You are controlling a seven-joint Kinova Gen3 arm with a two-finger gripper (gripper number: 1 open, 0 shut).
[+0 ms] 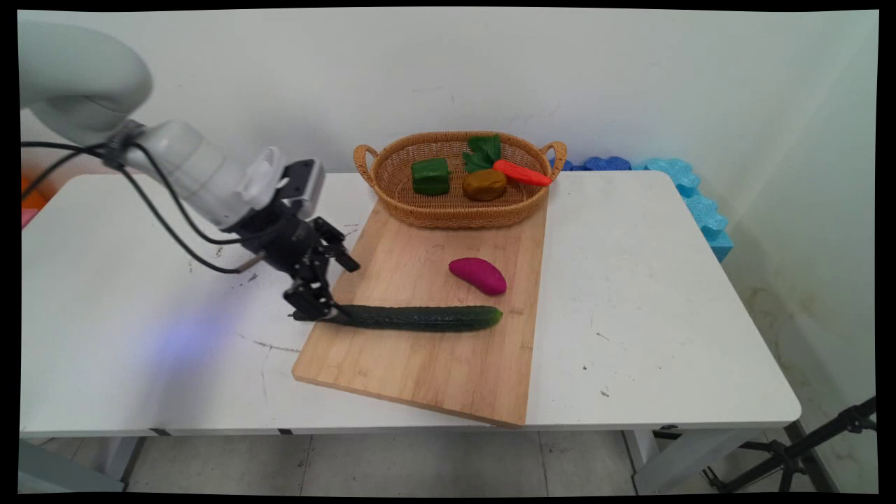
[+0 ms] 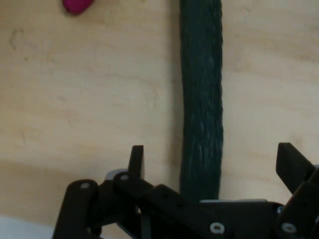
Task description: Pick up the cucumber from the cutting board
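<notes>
Hand (image 2: 209,167) with fingers spread astride the stem end of a long, stiff, bumpy-skinned cucumber (image 1: 420,317) lying across the cutting board (image 1: 434,371), in front of the basket (image 1: 458,210); probably light, best gripped across its width.

White table (image 1: 651,294), wooden cutting board (image 1: 434,364) lay on it, wicker basket (image 1: 420,210) at its far end, blue foam pieces (image 1: 693,189) stood behind the table's far right corner.
</notes>
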